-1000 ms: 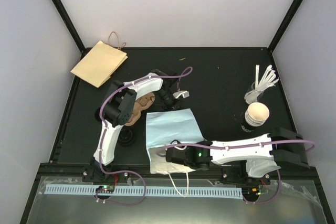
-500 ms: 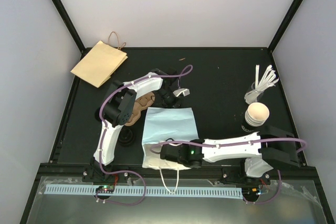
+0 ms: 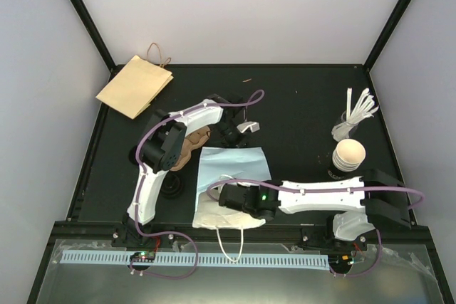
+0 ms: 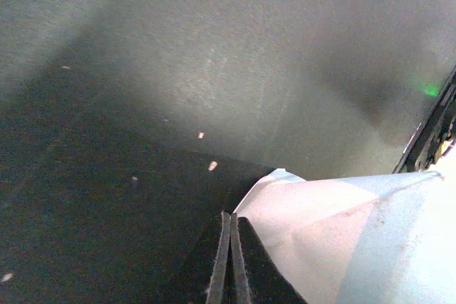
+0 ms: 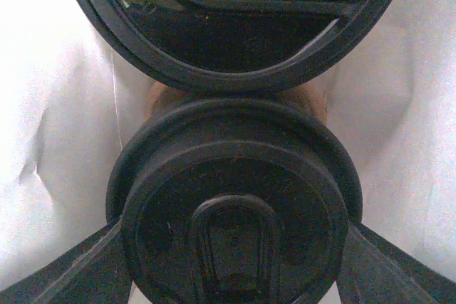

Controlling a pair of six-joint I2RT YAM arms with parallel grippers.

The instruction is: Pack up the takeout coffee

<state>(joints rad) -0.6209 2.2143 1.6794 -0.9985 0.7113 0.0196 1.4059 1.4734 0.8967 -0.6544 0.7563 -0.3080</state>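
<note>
paper bag [image 3: 231, 169]: takeout coffee [image 5: 235, 226], 2nd lidded cup [image 5: 235, 26]

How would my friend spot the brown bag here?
Start at the black table and go to its far left corner. The brown paper bag lies flat there with a thin loop handle. Unlike the pale blue bag mid-table, it is tan and closed.

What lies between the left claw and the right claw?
The light-blue bag; the top view shows it stretching from the left claw to the right claw.
</note>
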